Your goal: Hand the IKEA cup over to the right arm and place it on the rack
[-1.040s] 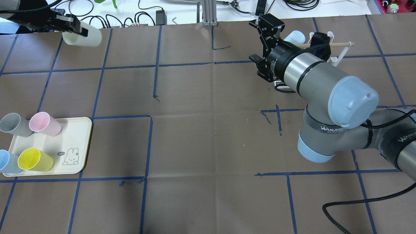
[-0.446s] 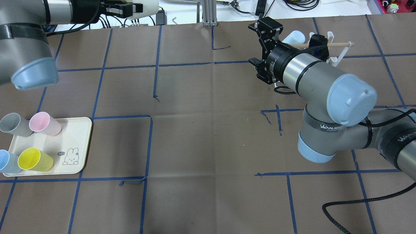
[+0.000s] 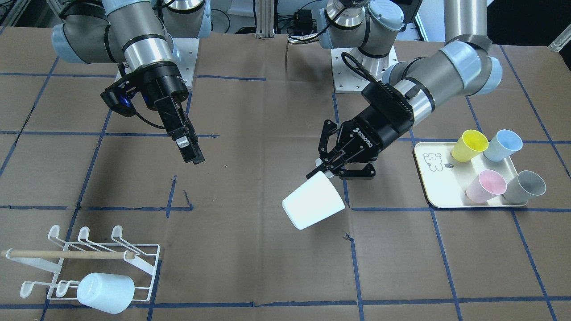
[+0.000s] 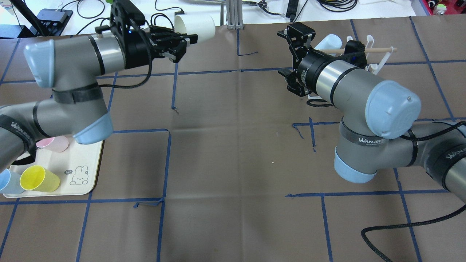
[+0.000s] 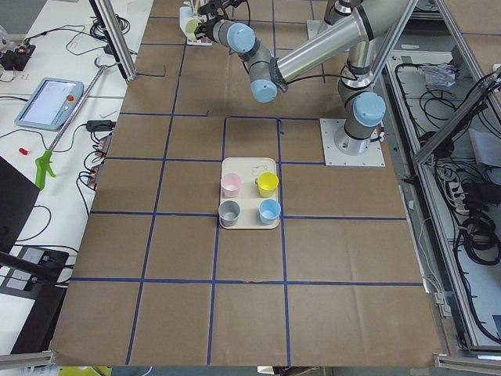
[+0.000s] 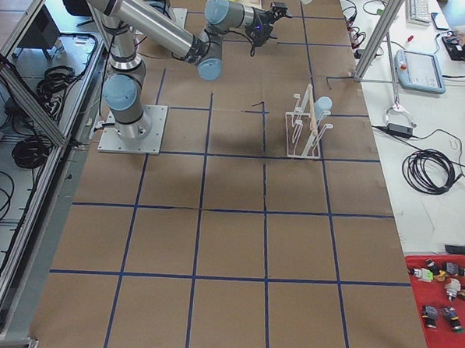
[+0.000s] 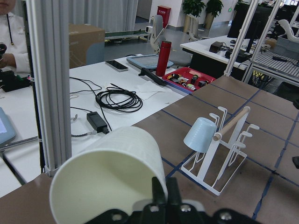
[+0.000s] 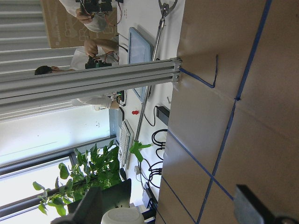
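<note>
My left gripper (image 4: 182,38) is shut on the rim of a white cup (image 4: 194,25) and holds it on its side in the air over the middle of the table. The cup also shows in the front view (image 3: 314,206) and the left wrist view (image 7: 107,182). My right gripper (image 4: 296,34) is open and empty, off to the cup's right with a clear gap between them; it hangs over the table in the front view (image 3: 189,149). The white wire rack (image 3: 134,256) with a wooden dowel stands beyond the right gripper and carries a light-blue cup (image 3: 105,292).
A cream tray (image 3: 435,178) with a bunny drawing holds yellow (image 3: 468,145), blue (image 3: 502,145), pink (image 3: 486,185) and grey (image 3: 526,187) cups on my left side. An aluminium post (image 4: 233,14) stands at the far edge between the grippers. Cables lie on the white bench behind.
My left arm has swung to the right with the white cup, from the left side towards the middle of the table. The right gripper has barely shifted.
</note>
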Controlling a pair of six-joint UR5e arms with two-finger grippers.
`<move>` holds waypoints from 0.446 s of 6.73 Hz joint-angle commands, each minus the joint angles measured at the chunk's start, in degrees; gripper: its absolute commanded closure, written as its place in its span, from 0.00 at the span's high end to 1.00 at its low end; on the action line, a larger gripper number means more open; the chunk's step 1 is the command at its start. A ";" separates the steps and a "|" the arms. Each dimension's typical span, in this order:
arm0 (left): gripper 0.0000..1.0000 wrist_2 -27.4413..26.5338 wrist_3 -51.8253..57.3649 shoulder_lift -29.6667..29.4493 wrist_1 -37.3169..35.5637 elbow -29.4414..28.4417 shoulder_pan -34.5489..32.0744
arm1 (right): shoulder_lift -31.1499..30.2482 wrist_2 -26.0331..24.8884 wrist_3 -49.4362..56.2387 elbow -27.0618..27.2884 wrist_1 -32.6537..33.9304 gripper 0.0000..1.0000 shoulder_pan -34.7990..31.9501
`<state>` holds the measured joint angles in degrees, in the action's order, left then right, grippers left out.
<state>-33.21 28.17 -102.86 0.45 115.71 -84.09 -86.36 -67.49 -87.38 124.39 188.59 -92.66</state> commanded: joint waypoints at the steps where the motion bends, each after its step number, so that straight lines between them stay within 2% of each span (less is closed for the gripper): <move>1: 0.02 -0.10 -5.90 -2.95 -13.51 3.47 -4.13 | -0.22 0.34 0.36 -0.11 -2.00 1.00 -1.11; 3: 0.03 -0.45 -9.78 -4.27 -21.94 6.61 -6.86 | -0.04 0.35 1.77 -0.28 -2.53 1.00 -1.99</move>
<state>-33.41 20.55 -106.18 -16.14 120.37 -89.45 -86.48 -67.17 -86.12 124.19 186.41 -94.23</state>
